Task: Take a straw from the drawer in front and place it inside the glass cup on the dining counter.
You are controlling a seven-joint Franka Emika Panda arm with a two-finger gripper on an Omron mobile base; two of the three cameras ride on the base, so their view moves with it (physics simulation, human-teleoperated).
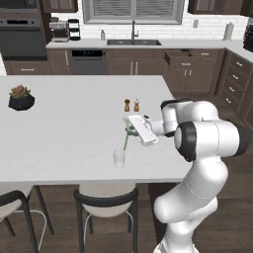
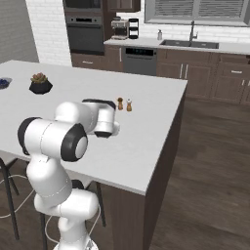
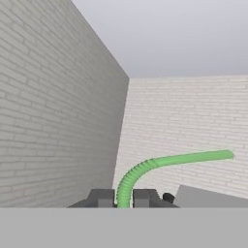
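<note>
Gripper (image 1: 127, 126): just right of centre in the left base view, at the end of the white arm reaching from the lower right; clenched on the straw, fingers pointing toward the frame's left. In the hand view its two dark fingertips (image 3: 100, 197) stand at bottom centre with the green stem rising between them.
Straw (image 1: 126, 140): green, with a ribbed bend; in the left base view it hangs from the gripper down toward the cup, slightly slanted. In the hand view (image 3: 160, 167) it curves up from the fingers and runs off to the right.
Cup (image 1: 119, 158): clear tumbler, upright on the counter, lower centre of the left base view, directly under the straw's lower end. Whether the tip is already inside the rim cannot be told.
Counter (image 1: 59, 133): wide white top across the middle of the left base view; in the right base view (image 2: 146, 127) it fills the centre, with a dark base below.
Shakers (image 1: 131, 105): brown and white pair, upright, above and just right of the gripper in the left base view; centre of the right base view (image 2: 124, 104).
Plant (image 1: 21, 97): succulent in a black pot, left edge of the left base view, well apart from the cup.
Drawer (image 1: 186, 58): upper right of the left base view, pulled open from the dark cabinets.
Sink (image 1: 133, 42): top centre, below the window.
Stools (image 1: 106, 202): tucked below the counter's near edge, bottom left.
</note>
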